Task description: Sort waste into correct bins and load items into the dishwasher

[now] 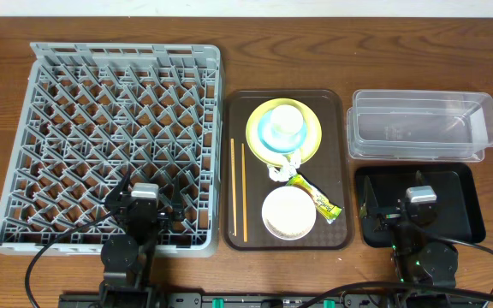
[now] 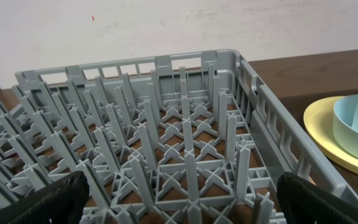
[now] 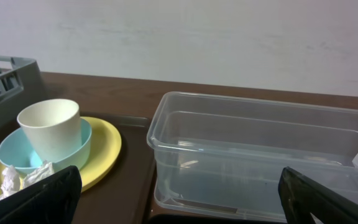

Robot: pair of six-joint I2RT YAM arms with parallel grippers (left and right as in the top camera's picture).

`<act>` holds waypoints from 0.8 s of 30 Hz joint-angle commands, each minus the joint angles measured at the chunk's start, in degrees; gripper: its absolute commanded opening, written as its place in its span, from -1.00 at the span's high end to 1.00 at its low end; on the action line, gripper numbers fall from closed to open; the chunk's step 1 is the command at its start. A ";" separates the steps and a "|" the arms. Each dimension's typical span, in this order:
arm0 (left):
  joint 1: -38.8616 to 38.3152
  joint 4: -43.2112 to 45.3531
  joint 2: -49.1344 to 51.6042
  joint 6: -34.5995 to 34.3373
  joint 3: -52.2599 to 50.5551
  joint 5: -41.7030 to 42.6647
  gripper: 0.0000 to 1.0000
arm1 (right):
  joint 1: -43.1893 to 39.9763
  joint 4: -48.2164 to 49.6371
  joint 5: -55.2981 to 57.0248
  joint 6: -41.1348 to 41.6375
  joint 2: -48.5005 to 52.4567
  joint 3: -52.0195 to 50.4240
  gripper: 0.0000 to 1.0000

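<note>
Lying between plate (image 1: 313, 137) and white bowl (image 1: 289, 214): tissue (image 1: 282, 167), wrapper (image 1: 317, 201).

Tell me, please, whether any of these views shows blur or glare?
Overhead: evenly lit and sharp, faint sheen on the clear plastic rectangular tub. Left wrist: grey plastic dish rack crisp, the black fingers blurred. Right wrist: soft overall, its fingers blurred too.

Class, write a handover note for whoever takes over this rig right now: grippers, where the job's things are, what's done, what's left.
Left gripper open, over the near edge of the dish rack; right gripper open, over the black tray.
On the brown tray: white cup in blue bowl on plate, tissue, wrapper, white bowl, chopsticks.
Clear tub holds nothing.
Done: nothing.
Left: bin all waste, load all dishes.
</note>
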 commanded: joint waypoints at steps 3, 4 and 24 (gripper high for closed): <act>0.09 -1.90 0.02 0.37 -0.70 -0.48 -0.96 | 0.50 -0.22 -0.39 -0.17 -0.04 -0.07 -0.98; 0.11 -1.25 0.02 0.37 -0.70 -0.48 -0.96 | 0.50 -0.22 -0.39 -0.17 -0.04 -0.07 -0.99; 0.09 -46.38 31.01 -6.95 57.20 16.92 -0.96 | 0.50 -0.22 -0.39 -0.17 -0.04 -0.07 -0.98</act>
